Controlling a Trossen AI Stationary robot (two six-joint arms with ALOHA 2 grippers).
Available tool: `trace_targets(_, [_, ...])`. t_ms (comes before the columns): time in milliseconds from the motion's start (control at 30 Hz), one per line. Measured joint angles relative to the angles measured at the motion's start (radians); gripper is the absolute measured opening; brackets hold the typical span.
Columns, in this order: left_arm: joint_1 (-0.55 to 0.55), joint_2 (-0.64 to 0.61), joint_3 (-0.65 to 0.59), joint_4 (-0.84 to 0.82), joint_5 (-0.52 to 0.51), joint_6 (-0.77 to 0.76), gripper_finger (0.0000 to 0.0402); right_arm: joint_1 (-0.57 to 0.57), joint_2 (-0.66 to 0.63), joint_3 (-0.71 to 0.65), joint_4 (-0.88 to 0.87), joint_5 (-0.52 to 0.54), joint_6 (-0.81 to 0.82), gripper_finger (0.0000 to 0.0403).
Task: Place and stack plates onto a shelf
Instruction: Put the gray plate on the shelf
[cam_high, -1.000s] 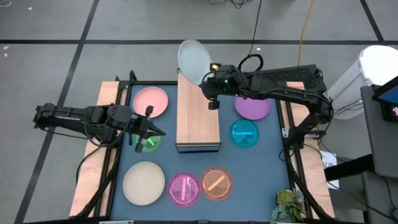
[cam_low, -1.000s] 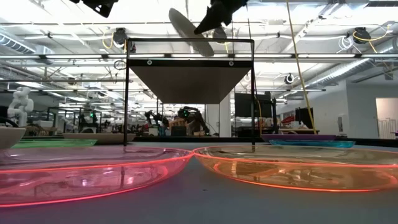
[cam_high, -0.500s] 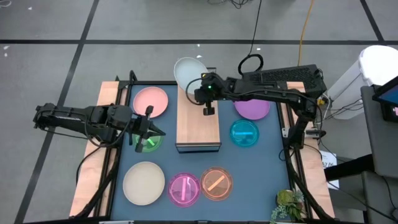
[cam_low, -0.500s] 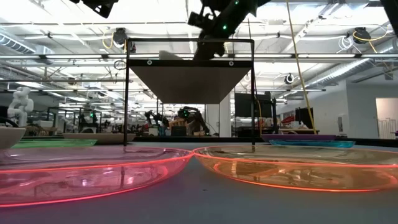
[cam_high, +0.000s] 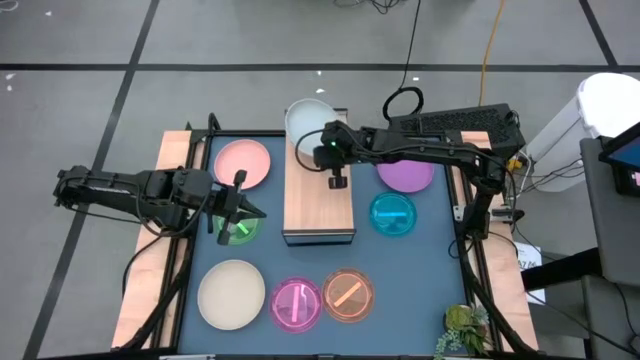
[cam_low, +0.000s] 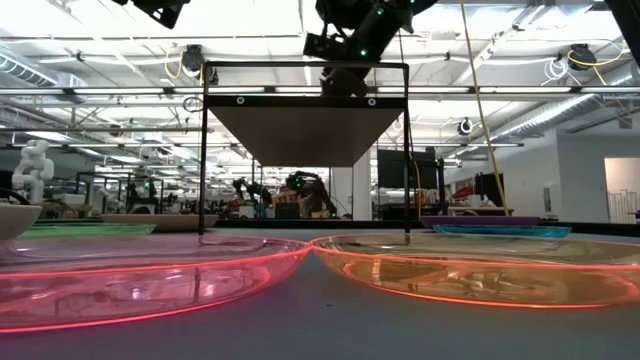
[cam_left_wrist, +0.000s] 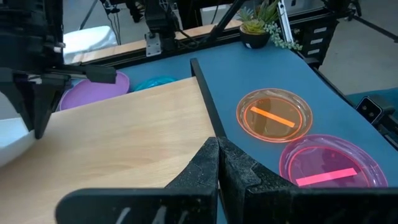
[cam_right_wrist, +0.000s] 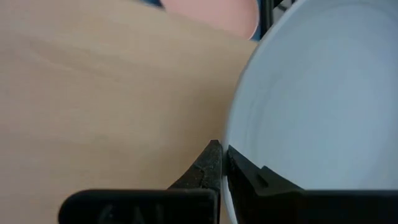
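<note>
Pale blue-white plate (cam_high: 306, 118) at far end of shelf (cam_high: 318, 195), rim pinched by right tool (cam_high: 318, 150). Left tool (cam_high: 240, 213) clenched, empty, over green plate (cam_high: 237, 230).
Low view: magenta plate (cam_low: 130, 275), orange plate (cam_low: 480, 265) in foreground on counter (cam_low: 320, 320).
Right wrist view: fingers (cam_right_wrist: 242, 174) clamp plate rim above shelf wood.

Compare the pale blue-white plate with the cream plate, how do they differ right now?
The pale blue-white plate is pinched at its rim by the right gripper over the shelf's far end; the cream plate lies free on the table's near left. One is bluish white, the other cream. Both are large, round and opaque.
</note>
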Motion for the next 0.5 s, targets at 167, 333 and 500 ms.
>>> trace_targets(167, [0.0,0.0,0.0,0.008,0.0,0.0,0.0004,0.0,0.0,0.0,-0.011,0.0,0.004,0.0])
trace_targets(333, [0.0,0.0,0.0,0.024,0.0,0.0,0.0004,0.0,0.0,0.0,-0.011,0.0,0.003,0.0])
trace_targets(500, [0.0,0.0,0.0,0.023,0.0,0.0,0.0004,0.008,0.0,0.0,-0.055,0.001,-0.002,0.0])
